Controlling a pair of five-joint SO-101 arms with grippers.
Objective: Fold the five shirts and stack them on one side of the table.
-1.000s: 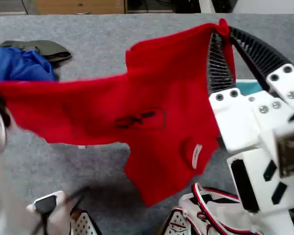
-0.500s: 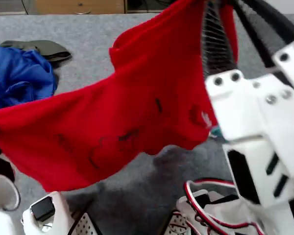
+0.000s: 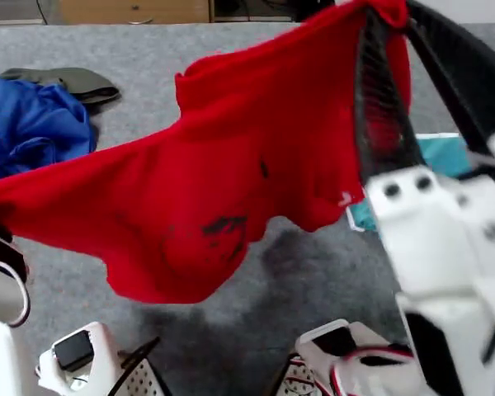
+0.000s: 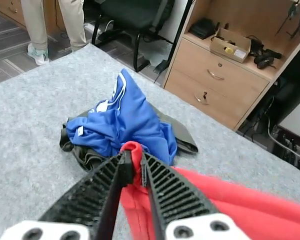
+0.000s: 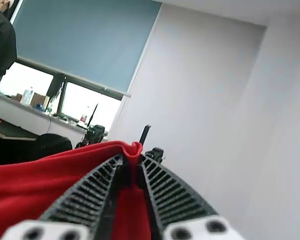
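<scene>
The red shirt point(image 3: 231, 181) is up off the table point(image 3: 132, 41), strung out between the two arms like a banner across the high view. The right hand point(image 5: 131, 152) has one end of it up high on the right side, its black ribbed fingers pressed together on a little fold of red cloth that pokes out past the tips. The left hand point(image 4: 132, 155) is doing the same thing at the other end, low down at the left edge of the table, fingers pinching a bunched bit of red fabric. So the shirt slopes from high on the right to low on the left, with its middle sagging in a loose belly over the front half of the table, a dark print showing on that part and a shadow on the grey surface under it. Past the left end there's a blue shirt point(image 3: 29, 124) crumpled in a heap at the far left of the table, sitting partly on top of an olive shirt point(image 3: 74, 82) that sticks out from behind it toward the back edge. On the right, a teal item point(image 3: 445, 157) lies flat on the table, mostly covered by the right arm, can't tell what it is. Beyond the table's far edge, the left wrist view shows wooden drawers point(image 4: 215, 85) and a black chair point(image 4: 135, 20).
</scene>
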